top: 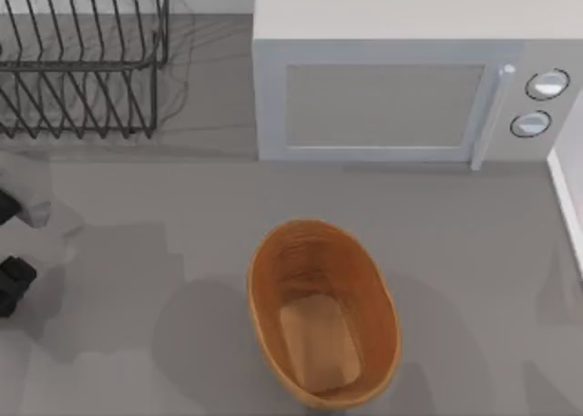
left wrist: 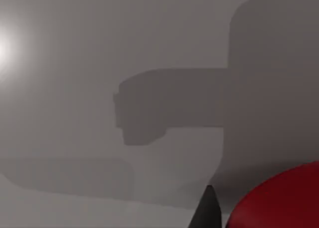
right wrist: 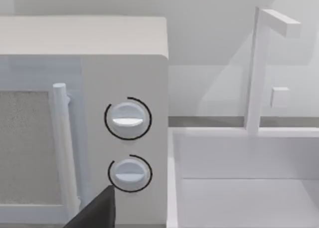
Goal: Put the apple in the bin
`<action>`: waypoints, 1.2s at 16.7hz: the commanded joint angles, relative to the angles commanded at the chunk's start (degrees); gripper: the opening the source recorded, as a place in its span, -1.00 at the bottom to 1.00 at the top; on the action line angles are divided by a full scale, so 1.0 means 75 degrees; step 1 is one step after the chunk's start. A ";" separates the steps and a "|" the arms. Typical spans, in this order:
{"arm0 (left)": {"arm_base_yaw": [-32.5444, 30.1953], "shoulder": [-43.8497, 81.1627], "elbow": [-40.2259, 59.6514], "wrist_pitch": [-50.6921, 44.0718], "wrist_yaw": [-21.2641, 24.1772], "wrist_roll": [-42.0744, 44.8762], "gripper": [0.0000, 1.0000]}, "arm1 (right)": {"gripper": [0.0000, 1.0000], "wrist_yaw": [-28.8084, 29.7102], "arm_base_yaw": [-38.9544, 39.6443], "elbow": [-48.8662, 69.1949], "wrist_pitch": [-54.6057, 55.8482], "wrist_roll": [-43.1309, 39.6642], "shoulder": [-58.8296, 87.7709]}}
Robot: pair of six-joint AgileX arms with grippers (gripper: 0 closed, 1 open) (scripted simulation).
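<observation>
The apple (left wrist: 279,198) is being seen at the lower right of the left wrist frame, beside a dark fingertip (left wrist: 207,210); whether the left claw is clamped cannot be told. Glossy, rigid and round, it is best taken across its widest part. The bin (top: 264,279) is sitting at the counter's lower centre.

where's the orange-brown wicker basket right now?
In the top view, the oval orange-brown wicker basket sits on the grey table near the front edge, about centre, in front of the white microwave; the black wire dish rack is back-left.
</observation>
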 joint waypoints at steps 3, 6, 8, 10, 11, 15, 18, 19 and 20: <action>0.0000 0.0000 0.0000 0.0000 0.0000 0.0000 -1.00 | 1.00 0.0000 0.0000 0.0000 0.0000 0.0000 0.0000; 0.0000 0.0000 0.0000 0.0000 0.0000 0.0000 -1.00 | 1.00 0.0000 0.0000 0.0000 0.0000 0.0000 0.0000; 0.0000 0.0000 0.0000 0.0000 0.0000 0.0000 -1.00 | 1.00 0.0000 0.0000 0.0000 0.0000 0.0000 0.0000; -0.0050 -0.0139 -0.0006 -0.0185 0.0229 -0.0140 -1.00 | 1.00 0.0000 0.0000 0.0000 0.0000 0.0000 0.0000; -0.0048 -0.0146 0.0012 -0.0204 0.0229 -0.0142 -1.00 | 1.00 0.0000 0.0000 0.0000 0.0000 0.0000 0.0000; -0.0043 -0.0381 0.0774 -0.1079 0.0227 -0.0138 -1.00 | 1.00 0.0000 0.0000 0.0000 0.0000 0.0000 0.0000; -0.0064 -0.0668 0.1669 -0.2525 0.0228 -0.0130 -1.00 | 1.00 0.0000 0.0000 0.0000 0.0000 0.0000 0.0000; -0.0070 -0.0785 0.1979 -0.3055 0.0228 -0.0136 -1.00 | 1.00 0.0000 0.0000 0.0000 0.0000 0.0000 0.0000; -0.0074 -0.0912 0.2277 -0.3529 0.0228 -0.0148 -1.00 | 1.00 0.0000 0.0000 0.0000 0.0000 0.0000 0.0000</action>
